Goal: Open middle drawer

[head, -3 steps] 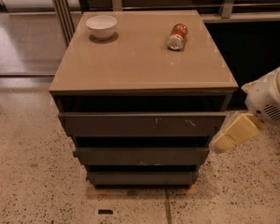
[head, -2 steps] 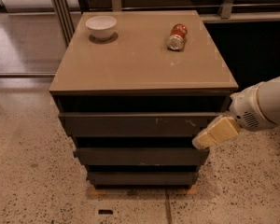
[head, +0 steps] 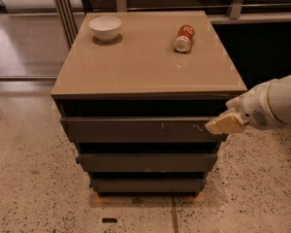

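Middle drawer [head: 146, 162]: sitting as the second of three dark grey-brown fronts in the cabinet, directly below the top drawer [head: 143, 129] and directly above the bottom drawer [head: 148, 184]. Its flat front is lying roughly in line with its neighbours, and a dark band is showing along its upper edge. Nothing of its inside is showing, so contents cannot be told.

Top drawer: its front is carrying small white scratch marks toward the right of centre. A dark gap is running between it and the cabinet top; interior not visible. Bottom drawer: showing as the narrowest front, interior also hidden.

Gripper [head: 225, 124]: tan tip is hanging at the right end of the top drawer's front, level with that front and well above the middle drawer. Whether it is touching the front cannot be told, but it is partly open and closing. The white arm [head: 276, 103] is reaching in from the right edge of the view.

Cabinet top [head: 136, 67]: tan, flat. A white bowl [head: 105, 28] is standing upright near the back left corner, its inside showing plain white. A red can [head: 184, 38] is lying on its side near the back right, its silver end facing the camera, well apart from the bowl.

Cabinet is standing on a speckled floor [head: 34, 178].
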Available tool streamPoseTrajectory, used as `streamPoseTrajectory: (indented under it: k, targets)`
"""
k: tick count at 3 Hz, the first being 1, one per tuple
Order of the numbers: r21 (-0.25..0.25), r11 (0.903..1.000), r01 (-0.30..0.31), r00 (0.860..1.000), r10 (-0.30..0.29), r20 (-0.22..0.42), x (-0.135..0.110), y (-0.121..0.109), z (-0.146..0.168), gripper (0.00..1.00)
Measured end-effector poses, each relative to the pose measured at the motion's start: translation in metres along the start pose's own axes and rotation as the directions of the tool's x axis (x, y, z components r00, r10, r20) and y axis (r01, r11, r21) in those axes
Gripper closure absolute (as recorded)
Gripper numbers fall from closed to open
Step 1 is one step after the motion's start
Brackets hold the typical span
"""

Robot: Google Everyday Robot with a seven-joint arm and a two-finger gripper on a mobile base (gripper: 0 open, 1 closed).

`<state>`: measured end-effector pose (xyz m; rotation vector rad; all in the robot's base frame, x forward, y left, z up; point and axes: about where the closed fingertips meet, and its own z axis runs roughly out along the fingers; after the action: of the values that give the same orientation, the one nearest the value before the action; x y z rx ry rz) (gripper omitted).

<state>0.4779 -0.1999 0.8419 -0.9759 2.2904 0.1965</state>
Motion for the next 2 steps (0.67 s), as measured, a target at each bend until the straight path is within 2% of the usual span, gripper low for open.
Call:
streamPoseTrajectory:
  k: [1,2]
  targets:
    - [0.0,1.0,0.0,1.0,0.0,0.0,0.0,0.0,0.0,0.65]
    - [0.01,0.9997,-0.024,0.999,0.024,0.024,0.006,0.002,0.0076,0.88]
